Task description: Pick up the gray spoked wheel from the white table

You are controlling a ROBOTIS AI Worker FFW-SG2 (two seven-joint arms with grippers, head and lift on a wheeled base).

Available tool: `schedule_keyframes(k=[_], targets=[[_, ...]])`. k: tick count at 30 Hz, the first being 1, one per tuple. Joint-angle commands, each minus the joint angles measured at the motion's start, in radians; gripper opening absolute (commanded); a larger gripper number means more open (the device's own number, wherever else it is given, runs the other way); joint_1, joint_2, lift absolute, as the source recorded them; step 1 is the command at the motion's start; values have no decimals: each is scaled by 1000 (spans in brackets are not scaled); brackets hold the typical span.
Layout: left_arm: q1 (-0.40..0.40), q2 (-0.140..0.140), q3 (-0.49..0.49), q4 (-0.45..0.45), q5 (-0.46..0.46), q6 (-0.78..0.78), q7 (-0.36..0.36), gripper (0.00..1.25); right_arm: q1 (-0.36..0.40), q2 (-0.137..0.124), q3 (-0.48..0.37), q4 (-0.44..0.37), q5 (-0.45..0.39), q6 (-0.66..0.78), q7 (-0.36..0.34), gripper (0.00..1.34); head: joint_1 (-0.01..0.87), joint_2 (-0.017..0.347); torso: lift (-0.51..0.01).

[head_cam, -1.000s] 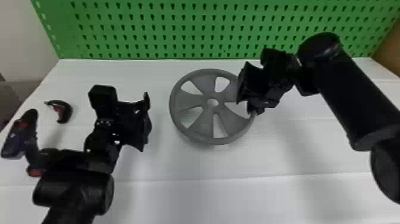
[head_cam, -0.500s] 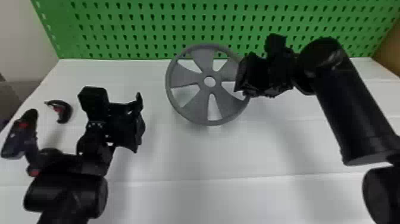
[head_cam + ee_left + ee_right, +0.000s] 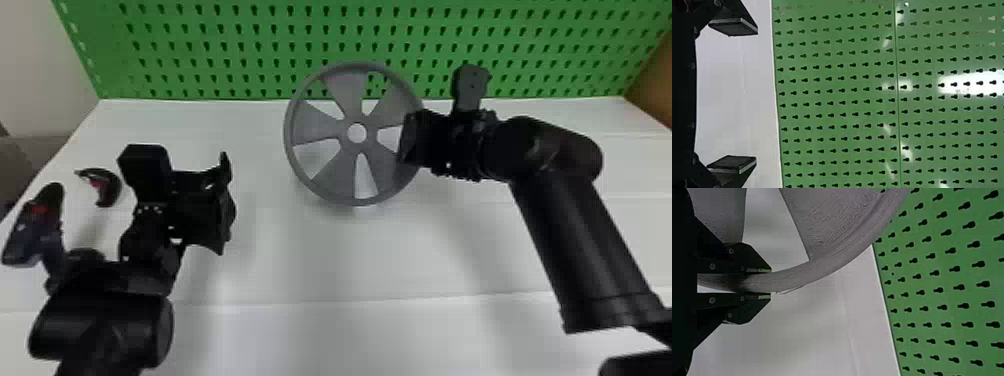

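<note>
It's looking like a robotics lab/workshop: a green pegboard (image 3: 260,38) w/ keyhole slots is standing at 12 o'clock behind a white table (image 3: 300,260); a robot's black right arm (image 3: 575,240) is hanging over it at approx. 4 o'clock, the left arm (image 3: 105,325) at 7.

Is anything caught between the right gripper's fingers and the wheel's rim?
Nothing visible is: the right gripper has its fingers closed directly on the gray wheel's rim, one on each side.
</note>
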Motion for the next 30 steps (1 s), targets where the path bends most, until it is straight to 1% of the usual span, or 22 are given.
schedule_keyframes(k=[1, 3, 6, 9, 11, 14, 15, 17, 21, 27, 30], targets=[[2, 0, 7, -10, 0, 0, 0, 1121, 51, 7, 5, -33, 88, -94, 57, 311, 765, 12, -91], [4, 0, 10, -13, 2, 0, 0, 1121, 74, 8, 8, -44, 111, -133, 71, 310, 765, 12, -91], [8, 0, 14, -21, 2, 0, -1, 1121, 112, 18, 8, -74, 182, -198, 101, 310, 765, 12, -91], [8, 0, 14, -24, 3, 0, -1, 1121, 173, 18, 13, -113, 237, -344, 111, 310, 765, 12, -91], [11, 0, 17, -25, 3, 0, -1, 1120, 204, 24, 10, -125, 257, -431, 111, 310, 765, 12, -91], [13, 0, 17, -32, 6, 0, -1, 1121, 249, 41, -4, -136, 304, -558, 111, 310, 765, 12, -91], [13, 0, 17, -32, 6, 0, 0, 1121, 264, 47, -10, -139, 332, -598, 111, 310, 765, 12, -91], [11, 0, 16, -32, 6, 0, -1, 1121, 285, 50, -12, -139, 343, -653, 111, 310, 765, 12, -91], [10, 0, 16, -33, 9, 0, -1, 1121, 321, 45, -3, -139, 363, -764, 111, 310, 765, 12, -91], [7, 0, 11, -33, 9, 2, -1, 1120, 364, 42, 3, -136, 387, -857, 111, 310, 765, 12, -91], [7, 0, 10, -33, 13, 2, 0, 1121, 387, 44, -1, -136, 406, -882, 111, 310, 765, 12, -91]])
